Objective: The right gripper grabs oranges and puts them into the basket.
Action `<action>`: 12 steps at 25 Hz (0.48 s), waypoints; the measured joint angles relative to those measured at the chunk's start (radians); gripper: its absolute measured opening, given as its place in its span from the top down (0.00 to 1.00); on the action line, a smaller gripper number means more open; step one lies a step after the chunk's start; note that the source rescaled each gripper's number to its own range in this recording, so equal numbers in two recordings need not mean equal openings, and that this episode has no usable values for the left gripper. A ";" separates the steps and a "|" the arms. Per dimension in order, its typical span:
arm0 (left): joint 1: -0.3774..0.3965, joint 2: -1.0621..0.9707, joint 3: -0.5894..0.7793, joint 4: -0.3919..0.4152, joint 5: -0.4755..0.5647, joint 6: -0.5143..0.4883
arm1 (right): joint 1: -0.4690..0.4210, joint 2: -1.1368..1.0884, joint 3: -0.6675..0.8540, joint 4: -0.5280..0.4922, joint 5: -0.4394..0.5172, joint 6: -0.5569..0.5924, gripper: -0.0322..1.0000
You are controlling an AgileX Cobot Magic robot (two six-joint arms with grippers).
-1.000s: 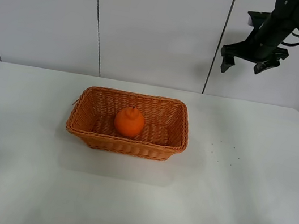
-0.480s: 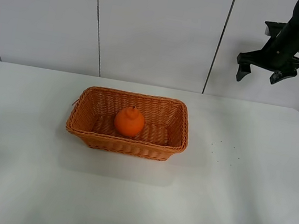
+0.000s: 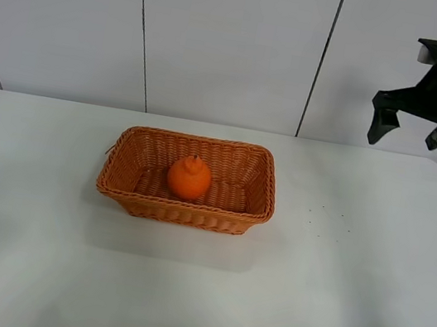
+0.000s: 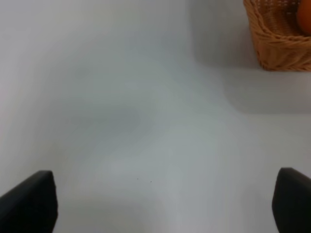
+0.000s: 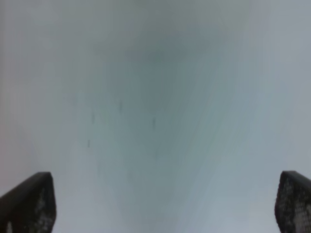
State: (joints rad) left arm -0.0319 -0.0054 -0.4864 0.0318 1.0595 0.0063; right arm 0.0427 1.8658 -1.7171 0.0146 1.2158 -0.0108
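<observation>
The orange point(image 3: 189, 178), round with a knob on top, lies inside the wicker basket point(image 3: 126, 185) at the middle of the white table. My right gripper point(image 3: 409, 128) hangs high at the far right, well above the table and away from the basket, open and empty. In the right wrist view its fingertips point(image 5: 28, 201) stand wide apart over bare table. The left gripper point(image 4: 160, 204) is open and empty; its view shows a corner of the basket point(image 4: 279, 41) with a sliver of the orange point(image 4: 305, 17). The left arm is out of the exterior high view.
The white table point(image 3: 346, 302) runs up to a white panelled wall point(image 3: 223, 38) at the back. A few small dark specks point(image 3: 323, 215) mark the table to the right of the basket.
My right gripper has moved to the right and a little lower, away from the basket, still open. The orange and the basket have not moved.
</observation>
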 joint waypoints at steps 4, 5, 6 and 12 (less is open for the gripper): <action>0.000 0.000 0.000 0.000 0.000 0.000 | 0.000 -0.239 0.292 0.000 0.000 0.000 0.00; 0.000 0.000 0.000 0.000 0.000 0.000 | 0.000 -0.303 0.356 0.000 0.000 0.000 0.00; 0.000 0.000 0.000 0.000 0.000 0.000 | 0.000 -0.368 0.446 0.000 0.001 0.000 0.00; 0.000 0.000 0.000 0.000 0.000 0.000 | 0.000 -0.745 0.832 0.000 -0.018 0.000 0.00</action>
State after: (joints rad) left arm -0.0319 -0.0054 -0.4864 0.0318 1.0595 0.0063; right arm 0.0427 1.1205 -0.8847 0.0146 1.1974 -0.0108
